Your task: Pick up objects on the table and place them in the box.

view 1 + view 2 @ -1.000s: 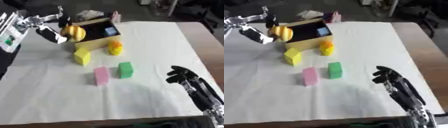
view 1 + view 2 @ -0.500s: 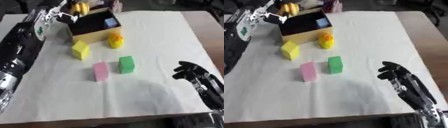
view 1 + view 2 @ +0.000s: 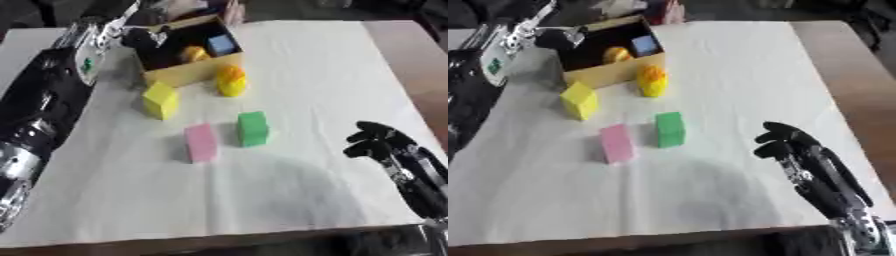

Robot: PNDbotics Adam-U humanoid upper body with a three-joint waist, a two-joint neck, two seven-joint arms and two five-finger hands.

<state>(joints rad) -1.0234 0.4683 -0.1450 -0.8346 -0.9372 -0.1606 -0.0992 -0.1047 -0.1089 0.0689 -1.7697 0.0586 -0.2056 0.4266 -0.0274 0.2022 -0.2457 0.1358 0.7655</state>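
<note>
The left hand (image 3: 140, 37) hovers at the far-left corner of the cardboard box (image 3: 188, 75), its fingers too blurred to tell whether they are spread or curled. Inside the box lie a yellow-orange object (image 3: 194, 53) and a blue block (image 3: 220, 45). On the white cloth (image 3: 306, 75) remain a yellow-orange toy (image 3: 231, 82) just in front of the box, a yellow block (image 3: 161, 99), a pink block (image 3: 200, 142) and a green block (image 3: 253, 128), while the right hand (image 3: 785, 142) hovers near the lower right, fingers spread and holding nothing.

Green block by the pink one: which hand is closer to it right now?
Right. The right hand hovers above the cloth to the right of the green block; the left hand is up at the box, beyond the yellow block.
</note>
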